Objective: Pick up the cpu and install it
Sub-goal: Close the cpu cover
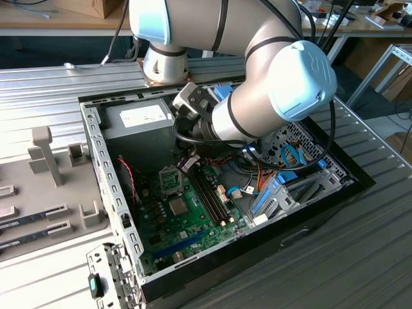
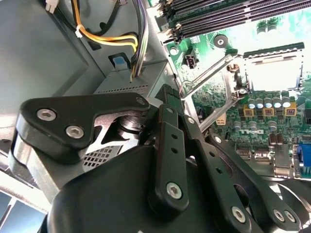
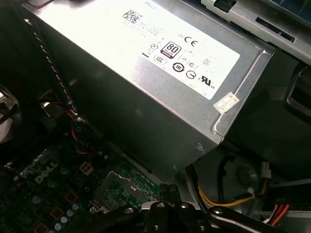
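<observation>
Matte black gripper, bolted link bars, is seen w/ fingers drawn together, nothing clamped. The cpu, a flat pale square washed by glare, is seen in the second wrist view seated in the mobo socket, wire lever raised beside it. Cpu is set apart from fingertips, untouched. Brushed-grey PSU box is seen just beside gripper.
</observation>
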